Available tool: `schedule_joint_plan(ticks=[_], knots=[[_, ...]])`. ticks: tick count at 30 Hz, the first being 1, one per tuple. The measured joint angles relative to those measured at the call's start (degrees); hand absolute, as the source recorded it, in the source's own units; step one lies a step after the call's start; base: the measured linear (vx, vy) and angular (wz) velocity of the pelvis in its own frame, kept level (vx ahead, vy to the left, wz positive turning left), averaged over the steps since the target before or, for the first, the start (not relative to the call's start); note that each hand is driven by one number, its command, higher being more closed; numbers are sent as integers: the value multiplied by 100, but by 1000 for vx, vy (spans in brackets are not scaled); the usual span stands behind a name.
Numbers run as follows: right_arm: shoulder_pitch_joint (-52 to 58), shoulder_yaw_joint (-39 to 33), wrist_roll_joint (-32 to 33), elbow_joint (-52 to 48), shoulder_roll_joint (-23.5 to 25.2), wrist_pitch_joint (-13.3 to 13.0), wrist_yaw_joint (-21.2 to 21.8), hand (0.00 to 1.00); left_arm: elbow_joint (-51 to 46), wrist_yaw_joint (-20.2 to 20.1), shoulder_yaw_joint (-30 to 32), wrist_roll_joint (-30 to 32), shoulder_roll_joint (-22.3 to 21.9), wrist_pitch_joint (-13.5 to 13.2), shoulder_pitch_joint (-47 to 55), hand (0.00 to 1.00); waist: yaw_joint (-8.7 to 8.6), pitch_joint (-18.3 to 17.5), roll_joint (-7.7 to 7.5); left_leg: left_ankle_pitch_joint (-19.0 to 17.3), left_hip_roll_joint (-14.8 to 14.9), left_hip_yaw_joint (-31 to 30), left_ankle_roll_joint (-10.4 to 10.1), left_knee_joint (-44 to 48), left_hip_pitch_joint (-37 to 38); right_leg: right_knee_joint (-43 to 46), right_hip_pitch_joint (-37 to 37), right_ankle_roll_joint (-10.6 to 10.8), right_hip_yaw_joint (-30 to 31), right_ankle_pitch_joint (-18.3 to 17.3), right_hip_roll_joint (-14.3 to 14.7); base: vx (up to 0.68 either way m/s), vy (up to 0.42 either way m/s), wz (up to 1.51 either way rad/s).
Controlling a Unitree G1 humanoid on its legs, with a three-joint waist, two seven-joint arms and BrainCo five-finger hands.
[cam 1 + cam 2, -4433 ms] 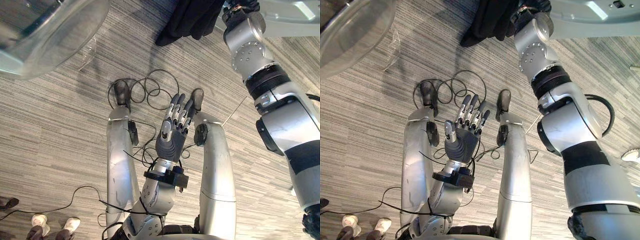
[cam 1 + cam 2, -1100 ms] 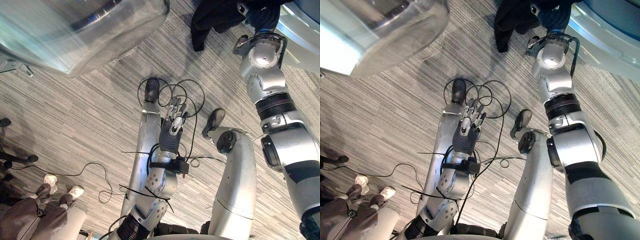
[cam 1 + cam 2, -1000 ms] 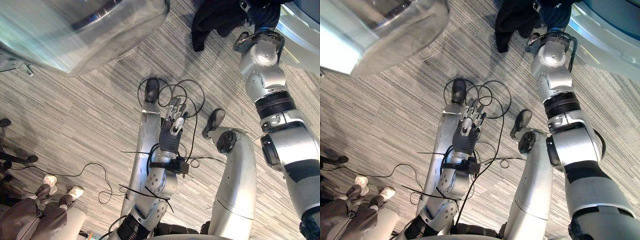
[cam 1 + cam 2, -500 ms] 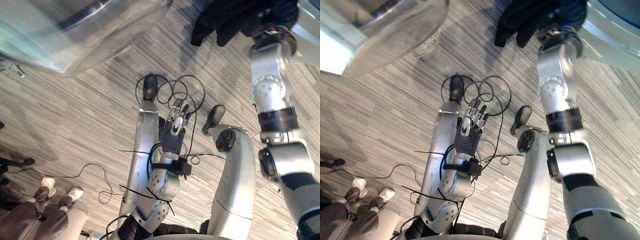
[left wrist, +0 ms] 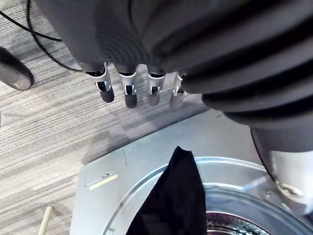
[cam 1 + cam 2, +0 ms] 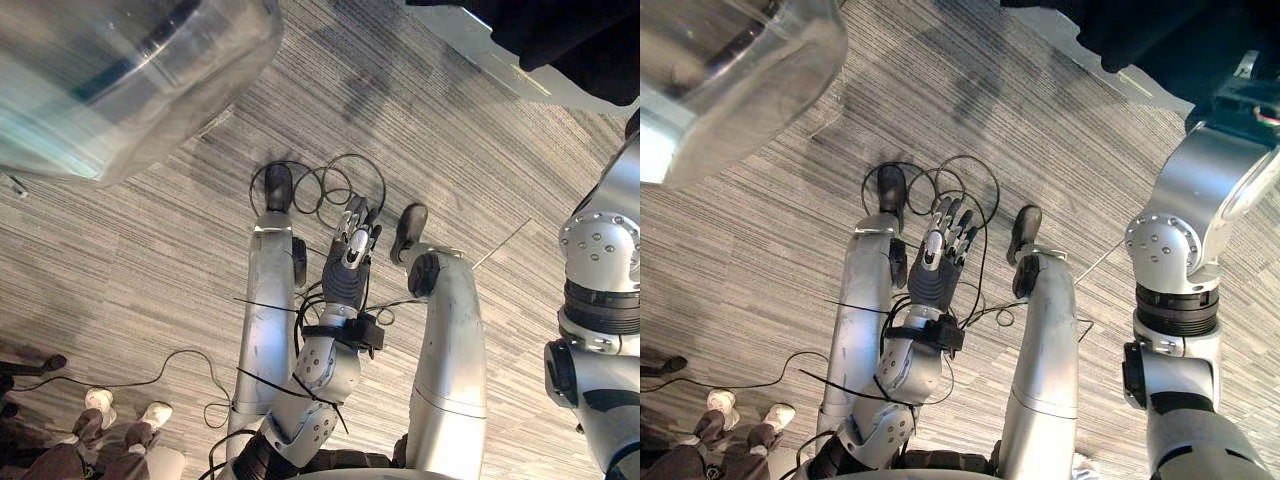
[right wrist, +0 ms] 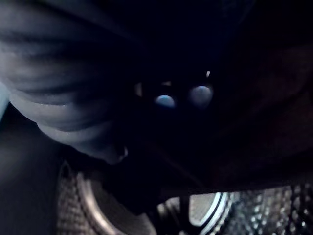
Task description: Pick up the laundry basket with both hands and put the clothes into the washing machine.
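Grey washing machine (image 5: 142,166), black clothes (image 5: 171,205) hanging across its drum mouth.
Cloth's long axis crosses the rim, narrow tip toward left hand (image 5: 128,90), outstretched, empty; right hand (image 7: 63,98) buried in dark cloth, grip unreadable.

Clothes: one black garment (image 5: 173,196), limp and matte, lies across the rim of the washing machine (image 5: 98,210) opening. A pointed fold of it rests out on the front panel. Whether it is one piece or several, cannot tell.

Washing machine: silver-grey front with a small rectangular flap and a bright round door ring. The perforated steel drum (image 7: 274,215) is visible inside. In the head views the black cloth bunches against the machine's pale front, ahead to the robot's right.
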Motion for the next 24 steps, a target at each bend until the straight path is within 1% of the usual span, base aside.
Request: schedule_joint_plan(ticks=[1,2,3,4,5,7,8,9,10,11,13,14,16,17,19,20,21,24], knots=[[-149,50,-6,247,-166,-1,-79,100,0,2,9,0,0,-1,6,0,4,0,0,-11,-11,13,19,14,-2,-27,4,47,24,35,-5,-21,48,-8],[-293,111,-27,443,-220,-10,-94,100,-1,2,13,0,0,-3,9,0,2,0,0,-14,-11,20,25,21,-3,-47,7,67,34,63,-4,-52,66,-16],[-807,333,21,1049,-431,-50,-71,100,-4,-4,19,-8,1,-14,17,0,-13,0,1,-13,-10,34,29,25,-4,-103,11,113,61,136,5,-42,47,-17],[-1142,460,78,1424,-584,-50,-33,100,-4,-5,23,-11,3,-14,23,0,-17,0,1,2,-10,47,53,21,-7,-127,8,125,85,179,12,-95,71,-19],[-2289,707,490,2594,-1007,-42,299,100,-5,-27,24,-25,32,-46,67,0,-38,-1,1,58,-5,112,141,-21,-32,-169,-10,190,155,255,13,-100,50,-10],[-3004,865,832,3264,-1093,-42,520,100,-4,-34,21,-75,73,-91,140,0,-73,-1,1,64,-5,121,150,-43,-60,-213,-19,223,158,296,9,-112,48,-3],[-3831,1086,1179,4200,-1164,-43,762,100,1,-39,-29,-108,141,-127,222,0,-133,-1,1,107,-21,147,203,-75,-99,-237,-48,258,167,322,-14,-79,28,1],[-4065,1182,1301,4493,-1193,-24,845,100,1,-41,-45,-152,162,-138,245,0,-156,-1,1,115,-28,153,213,-77,-108,-238,-60,264,174,327,-20,-81,28,3],[-4367,1320,1418,4883,-1219,62,948,100,10,-42,-58,-201,178,-140,266,0,-174,-1,1,120,-34,161,213,-83,-114,-236,-74,267,181,330,-27,-41,15,1],[-4537,1445,1469,5121,-1244,109,983,100,13,-42,-69,-225,180,-148,268,0,-180,0,0,121,-40,169,208,-96,-109,-240,-74,232,184,349,-37,-35,13,4],[-5153,1989,1801,5866,-1249,211,1023,100,12,-44,-185,-316,222,-191,257,0,-208,1,-1,163,-75,171,148,-245,-59,-339,-62,163,162,392,-53,-23,12,6],[-5278,2122,1862,6007,-1249,243,1050,100,12,-44,-249,-320,247,-209,257,0,-207,1,-2,165,-74,167,146,-259,-44,-345,-54,160,157,391,-52,0,0,0],[-5744,2625,2063,6429,-1251,300,1122,100,10,-45,-333,-320,276,-228,252,0,-215,2,-4,171,-47,147,134,-289,9,-393,-1,142,114,386,-34,0,0,0],[-5852,2708,2106,6501,-1260,303,1133,100,8,-44,-333,-320,276,-234,252,0,-217,2,-4,172,-42,146,133,-299,32,-421,18,130,103,393,-33,0,0,0],[-6338,3097,2247,6684,-1334,354,1196,100,-2,-43,-333,-321,275,-302,252,0,-220,-2,-11,171,20,134,130,-338,110,-535,148,111,42,405,5,19,15,-7],[-6472,3170,2279,6686,-1370,337,1210,100,-8,-44,-333,-321,275,-304,251,0,-229,-4,-17,171,21,126,129,-358,136,-563,174,87,28,420,5,9,24,-5],[-6482,3245,2264,6690,-1360,123,1336,100,-19,-49,-336,-321,275,-316,248,0,-225,-4,-17,171,22,138,129,-423,184,-632,208,70,28,434,-1,0,0,0],[-6622,3454,2284,6893,-1384,157,1312,100,-97,-51,-333,-328,275,-384,245,0,-235,-8,-27,173,34,161,131,-434,195,-709,229,70,27,494,-2,-19,41,-5]])
